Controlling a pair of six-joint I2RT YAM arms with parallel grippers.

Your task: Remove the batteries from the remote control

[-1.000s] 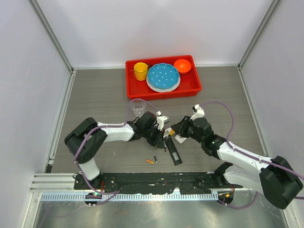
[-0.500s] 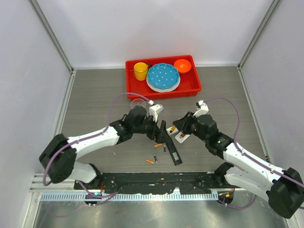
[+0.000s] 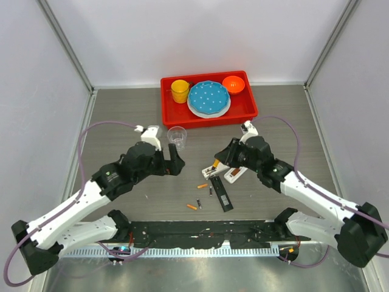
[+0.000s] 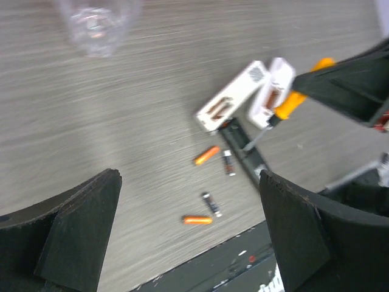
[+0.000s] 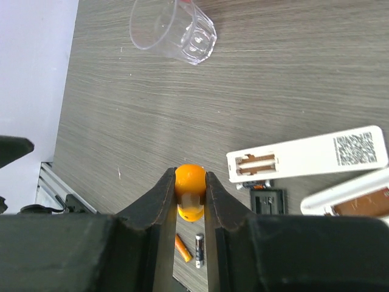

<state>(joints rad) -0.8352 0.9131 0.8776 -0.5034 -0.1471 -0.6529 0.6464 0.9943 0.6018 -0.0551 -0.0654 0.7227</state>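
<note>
Several batteries lie loose on the table: two orange ones and two dark ones, also seen in the left wrist view (image 4: 206, 155) (image 4: 211, 204) (image 4: 197, 219). Two white remote controls (image 3: 234, 174) (image 5: 307, 155) lie back-up with their battery bays uncovered, and the nearer bay shows bare contacts. A black remote (image 3: 222, 196) lies beside them. My left gripper (image 3: 173, 161) (image 4: 194, 243) hangs open and empty, left of the batteries. My right gripper (image 3: 217, 163) (image 5: 189, 177) is shut on an orange-handled screwdriver (image 5: 191, 188) above the remotes.
A clear glass (image 3: 177, 137) (image 5: 173, 27) stands behind the remotes. A red tray (image 3: 249, 112) at the back holds a yellow cup, a blue plate and an orange bowl. White walls enclose the table on three sides.
My left gripper has opened and drawn back to the left, away from the remotes. One more orange battery now lies beside the black remote. The right gripper has shifted only slightly.
</note>
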